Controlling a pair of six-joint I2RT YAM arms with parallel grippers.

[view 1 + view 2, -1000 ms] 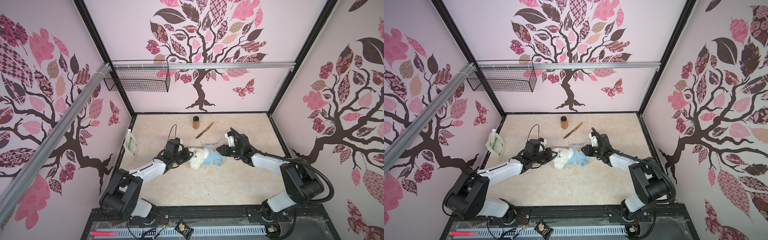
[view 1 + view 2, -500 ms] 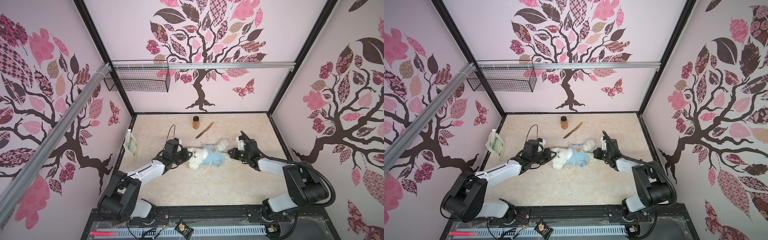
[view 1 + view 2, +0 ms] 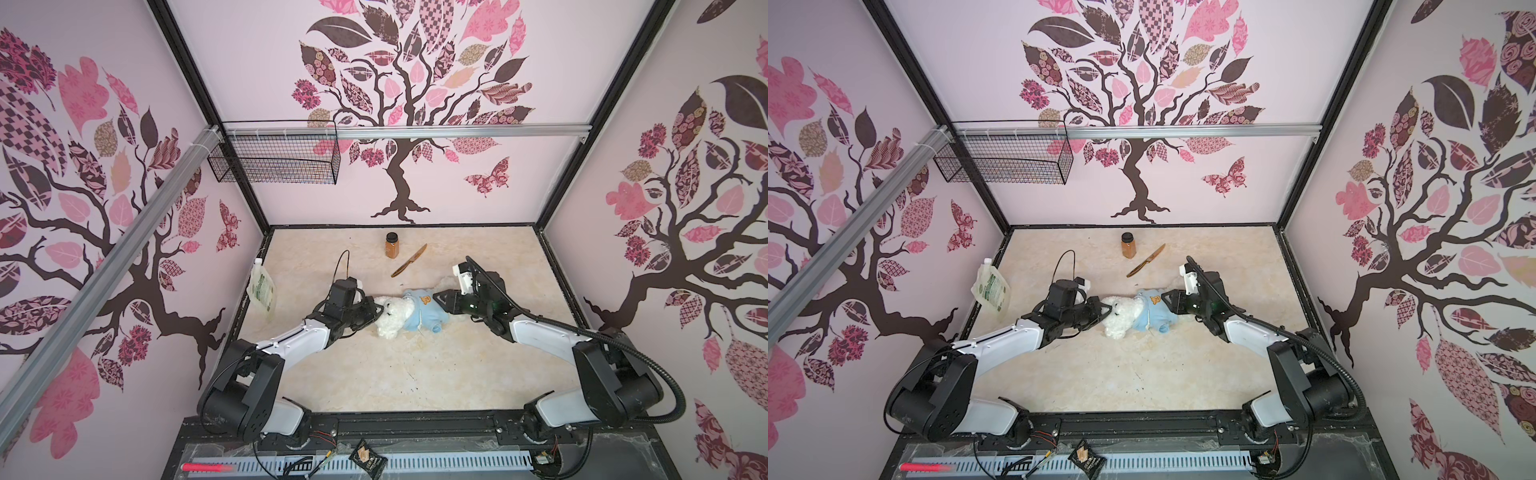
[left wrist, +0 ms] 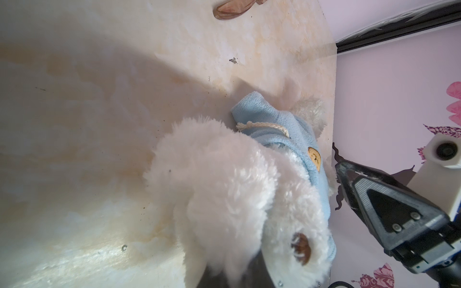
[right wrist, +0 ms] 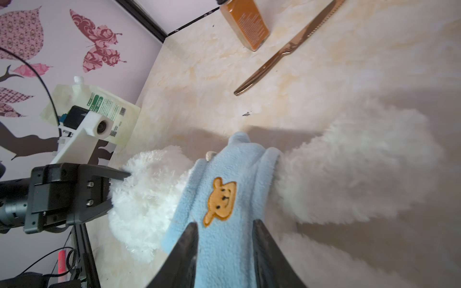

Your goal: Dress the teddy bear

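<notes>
White plush shows in both top views: the teddy bear (image 3: 392, 320) lies near the middle of the table (image 3: 374, 374), wearing a light blue shirt (image 3: 424, 311). At the bear's head end, the left gripper (image 3: 375, 309) is clenched on its head fur. At the bear's leg end, the right gripper (image 3: 437, 297) meets the shirt. Beyond the bear, toward the back wall, a brown jar (image 3: 392, 246) stands and a copper knife (image 3: 409, 260) lies, both apart from it.

Left wrist view: the bear's head (image 4: 224, 187) fills the foreground, with the shirt (image 4: 287, 129) behind it and the right gripper (image 4: 341, 169) just beside the shirt.

Right wrist view: the right gripper (image 5: 223, 227) is released, its jaws parted with shirt fabric (image 5: 232, 162) between them. The left gripper (image 5: 119, 187) is sunk into the bear's head fur (image 5: 149, 207).
</notes>
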